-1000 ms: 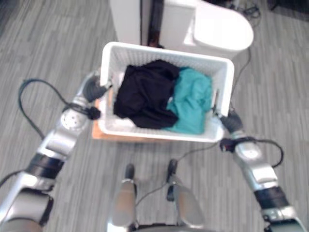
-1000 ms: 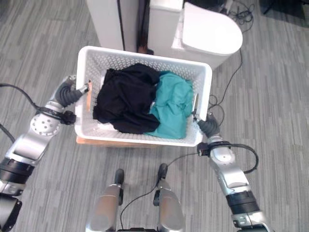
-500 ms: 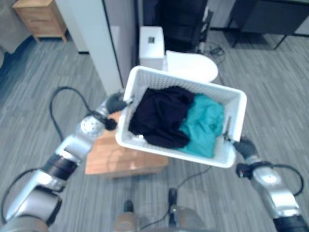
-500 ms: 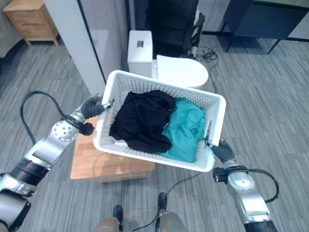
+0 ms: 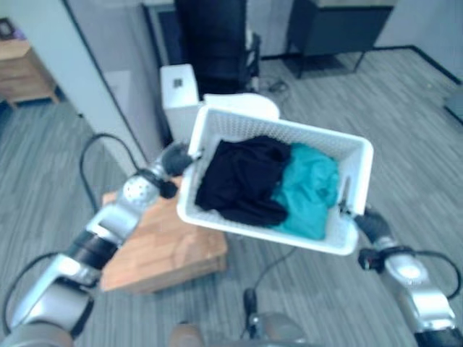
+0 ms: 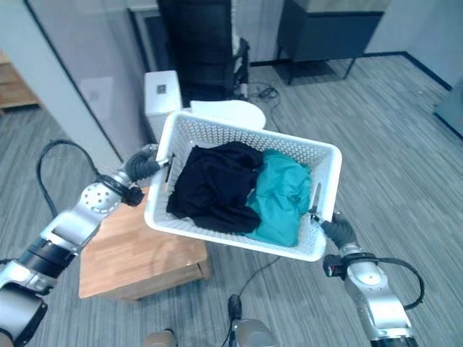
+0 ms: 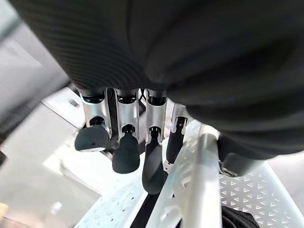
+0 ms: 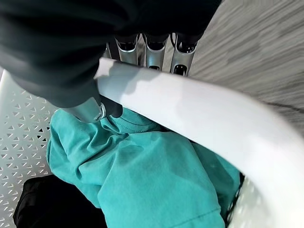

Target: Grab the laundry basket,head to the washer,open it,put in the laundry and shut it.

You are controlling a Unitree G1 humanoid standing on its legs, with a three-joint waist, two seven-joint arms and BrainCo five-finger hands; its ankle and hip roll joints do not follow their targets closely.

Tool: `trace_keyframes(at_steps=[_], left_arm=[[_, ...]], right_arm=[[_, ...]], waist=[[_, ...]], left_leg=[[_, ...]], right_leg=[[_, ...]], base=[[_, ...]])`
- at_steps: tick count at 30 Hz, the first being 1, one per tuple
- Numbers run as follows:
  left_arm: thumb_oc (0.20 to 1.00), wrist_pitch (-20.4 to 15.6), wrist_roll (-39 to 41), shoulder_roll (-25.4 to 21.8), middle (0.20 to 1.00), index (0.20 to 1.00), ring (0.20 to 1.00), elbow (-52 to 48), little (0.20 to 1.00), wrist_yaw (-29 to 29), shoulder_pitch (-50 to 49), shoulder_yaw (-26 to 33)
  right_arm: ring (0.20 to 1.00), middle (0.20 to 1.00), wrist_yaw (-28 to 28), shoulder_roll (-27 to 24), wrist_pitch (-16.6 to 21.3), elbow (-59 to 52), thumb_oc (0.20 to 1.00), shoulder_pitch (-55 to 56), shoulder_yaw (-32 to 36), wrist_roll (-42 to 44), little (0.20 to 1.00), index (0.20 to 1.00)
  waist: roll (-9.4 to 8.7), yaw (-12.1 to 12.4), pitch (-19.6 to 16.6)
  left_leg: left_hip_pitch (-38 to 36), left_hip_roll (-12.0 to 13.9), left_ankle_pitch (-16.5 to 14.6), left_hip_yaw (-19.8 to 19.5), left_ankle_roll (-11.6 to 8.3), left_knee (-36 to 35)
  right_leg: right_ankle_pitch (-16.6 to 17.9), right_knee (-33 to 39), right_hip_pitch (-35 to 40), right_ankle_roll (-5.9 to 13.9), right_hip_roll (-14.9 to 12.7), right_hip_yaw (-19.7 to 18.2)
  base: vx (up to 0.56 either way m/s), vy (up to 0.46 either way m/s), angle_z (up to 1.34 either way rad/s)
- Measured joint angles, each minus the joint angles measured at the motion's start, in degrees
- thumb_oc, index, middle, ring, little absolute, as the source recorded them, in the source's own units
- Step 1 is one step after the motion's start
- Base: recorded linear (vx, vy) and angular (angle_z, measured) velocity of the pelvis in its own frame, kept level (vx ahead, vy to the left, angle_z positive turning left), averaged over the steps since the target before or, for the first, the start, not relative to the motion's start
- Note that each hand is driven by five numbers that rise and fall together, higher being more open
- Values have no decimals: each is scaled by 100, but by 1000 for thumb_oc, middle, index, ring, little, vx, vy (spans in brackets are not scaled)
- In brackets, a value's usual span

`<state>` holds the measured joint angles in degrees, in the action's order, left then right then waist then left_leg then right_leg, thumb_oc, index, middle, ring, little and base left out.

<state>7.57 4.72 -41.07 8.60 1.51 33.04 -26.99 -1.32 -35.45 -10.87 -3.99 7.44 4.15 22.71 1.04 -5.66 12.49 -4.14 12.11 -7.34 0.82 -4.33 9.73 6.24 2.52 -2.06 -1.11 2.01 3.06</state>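
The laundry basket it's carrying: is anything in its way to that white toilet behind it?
Nothing visible blocks it. The laundry basket, held by the left hand and right hand, hangs right before the white toilet. The wooden table lies below it.

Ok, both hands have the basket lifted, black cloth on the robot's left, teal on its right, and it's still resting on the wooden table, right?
Not resting: the left eye view shows the basket held clear above the wooden table by the left hand and right hand. Black cloth left, teal right is correct.

The laundry basket is white perforated plastic with a smooth glossy rim. Soft matt cloth lies inside: black garment, teal garment. The low table is smooth wood.
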Motion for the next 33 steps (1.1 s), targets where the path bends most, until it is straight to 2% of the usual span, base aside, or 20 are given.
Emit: trace_keyframes(at_steps=[2,3,4,5,7,8,10,11,12,14,15,16,17,19,21,22,23,26,29,33], left_arm=[[200,2,14,203,200,200,200,178,200,0,13,-31],[200,1,74,206,200,200,200,273,200,-6,5,-47],[200,-21,109,178,200,200,200,269,200,-6,6,-44],[200,-101,120,105,200,200,200,265,200,-6,14,-45],[200,-118,176,-33,200,200,200,464,200,-19,16,-12],[200,-117,215,-27,200,200,200,464,200,-15,31,-13],[200,-197,235,-6,200,200,200,586,200,-20,64,-181],[200,-200,234,75,200,200,200,748,200,-37,262,-407],[200,-203,230,153,200,200,200,801,200,-32,383,-512],[200,-218,224,203,200,200,200,921,200,-24,501,-512],[200,-217,219,216,200,200,200,1053,200,-19,644,-629],[200,-231,209,267,200,200,200,1105,200,-54,701,-631],[200,-218,203,330,200,200,200,1117,200,-87,744,-672],[200,-213,197,281,200,200,200,1150,200,-82,826,-656],[200,-177,193,360,200,200,200,1268,200,-96,820,-686],[200,-156,183,362,200,200,200,1268,200,-92,820,-696],[200,-92,145,292,200,200,200,1263,200,-93,821,-660],[200,-54,113,-122,200,200,200,1048,200,-126,857,-455],[200,-53,95,-309,200,200,200,903,200,-145,884,-338],[200,-48,96,-281,200,200,200,908,200,-150,804,-169]], right_arm=[[200,200,-11,-117,-31,16,200,62,4,45,200,200],[200,200,-17,-135,-41,16,200,-16,-3,44,200,200],[200,200,-37,-177,-40,21,200,-62,-12,45,200,200],[200,200,-42,-251,-41,42,200,-168,-67,45,200,200],[200,200,-77,-286,-55,274,200,-616,-317,42,200,200],[200,200,-94,-283,-55,266,200,-642,-312,37,200,200],[200,200,-147,-66,-69,272,200,-473,-305,24,200,200],[200,200,-184,62,-63,279,200,-310,-175,-21,200,200],[200,200,-220,138,-76,300,200,-219,-96,-21,200,200],[200,200,-216,284,-73,300,200,-92,-79,-19,200,200],[200,200,-229,510,-24,161,200,122,-30,-20,200,200],[200,200,-249,605,-24,127,200,176,-20,-21,200,200],[200,200,-353,601,-40,174,200,140,-16,-21,200,200],[200,200,-349,601,-50,166,200,150,-181,-16,200,200],[200,200,-370,558,-63,165,200,156,-173,-17,200,200],[200,200,-385,557,-76,165,200,154,-196,-17,200,200],[200,200,-348,557,-97,163,200,119,-308,-17,200,200],[200,200,-330,585,-99,239,200,-387,-547,-27,200,200],[200,200,-318,604,-113,258,200,-674,-549,-40,200,200],[200,200,-328,592,-136,339,200,-863,-636,-213,200,200]], waist=[[61,-44,10],[-14,-37,33],[-35,-38,45],[12,-75,18],[34,-25,4],[32,-98,12],[-111,-209,65],[-97,-207,62],[26,-190,53],[-21,-245,99],[-275,-328,1],[-323,-265,55],[-127,-382,133],[-284,-309,244],[-74,-335,391],[10,-308,439],[24,16,440],[-16,641,357],[-128,984,288],[-203,1224,117]], left_leg=[[14,-99,-74,-201,-44,195],[255,-479,-126,-635,-32,761],[283,-616,-126,-765,-31,640],[218,-782,-112,-882,0,348],[-6,-1037,-351,-1121,381,60],[7,-1106,-477,-1136,252,-22],[29,-1526,-506,-692,398,267],[111,-1581,-452,-520,667,325],[108,-1548,-417,-282,731,166],[113,-1721,-348,76,750,217],[270,-2004,-487,136,898,416],[307,-2064,-477,162,938,421],[530,-1969,-447,437,991,551],[619,-2005,-452,766,1047,658],[638,-1820,-428,815,1107,659],[627,-1726,-415,864,1125,628],[463,-1566,-364,1248,1120,376],[384,-1378,-170,1925,1070,-44],[432,-1395,-128,2063,1034,-67],[564,-1299,85,1969,1034,-56]], right_leg=[[20,-100,-33,-29,-25,-117],[163,-64,-36,56,-251,-575],[176,7,-67,76,-336,-684],[316,-54,-205,283,-389,-888],[438,41,-412,486,-386,-1540],[435,76,-477,489,-438,-1665],[-193,-87,-614,694,-652,-2000],[-562,-257,-690,671,-779,-1896],[-704,-844,-1039,699,-769,-1727],[-554,-1723,-1413,847,-747,-1778],[-275,-1507,-1141,1029,-936,-1947],[-248,-1294,-1122,1125,-1090,-2009],[-449,-1098,-1244,897,-1008,-1994],[-130,-1062,-1174,193,-1211,-1448],[-399,-1401,-1265,479,-1331,-818],[-634,-2047,-1361,561,-1440,-318],[-1050,-3275,-1481,648,-1566,239],[-1612,-3988,-833,904,-1706,1074],[-1613,-2827,141,984,-1721,1150],[-1378,-1075,766,834,-1364,1245]], base=[[-6,157,-45],[-63,370,-71],[-67,360,-91],[-78,402,-94],[-55,335,-129],[-166,713,-134],[-196,718,-95],[-92,294,-57],[-178,437,-84],[-185,367,-77],[-152,181,-32],[-254,186,-57],[-264,177,-78],[-193,125,-79],[-204,159,-44],[-186,121,-64],[-202,118,-112],[-172,-11,-126],[-129,-129,-73],[-152,-269,-54]])
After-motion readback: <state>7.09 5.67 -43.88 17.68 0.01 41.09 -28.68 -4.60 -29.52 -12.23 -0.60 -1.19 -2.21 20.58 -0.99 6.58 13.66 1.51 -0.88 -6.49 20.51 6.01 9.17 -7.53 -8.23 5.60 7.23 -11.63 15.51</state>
